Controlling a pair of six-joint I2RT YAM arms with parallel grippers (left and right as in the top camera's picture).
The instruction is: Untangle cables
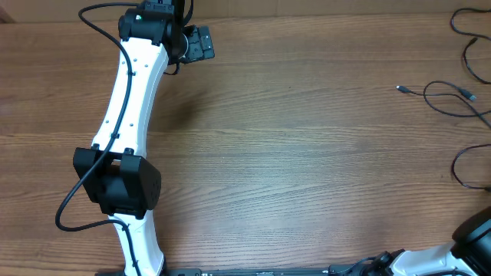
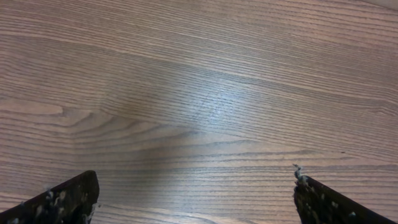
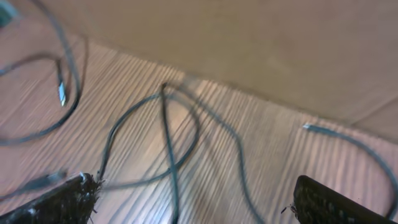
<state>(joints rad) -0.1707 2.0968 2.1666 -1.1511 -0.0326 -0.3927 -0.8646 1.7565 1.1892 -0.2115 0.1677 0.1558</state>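
Note:
Several thin black cables [image 1: 449, 98] lie in loose loops at the table's right edge, one with a silver-tipped plug [image 1: 400, 88]. In the right wrist view, blurred cables [image 3: 166, 134] cross each other on the wood, with one plug [image 3: 62, 93] at the left and a silver tip [image 3: 309, 128] at the right. My right gripper [image 3: 193, 186] hangs open above these cords, its fingers wide apart and holding nothing. My left gripper [image 1: 201, 44] is at the far left back of the table, away from the cables. In the left wrist view, my left gripper [image 2: 196, 180] is open over bare wood.
The wooden table [image 1: 307, 153] stretches between the two arms. The left arm's white links [image 1: 130, 107] run from the front edge to the back left. Part of the right arm [image 1: 476, 234] shows at the front right corner. A pale wall [image 3: 249, 43] rises beyond the table edge.

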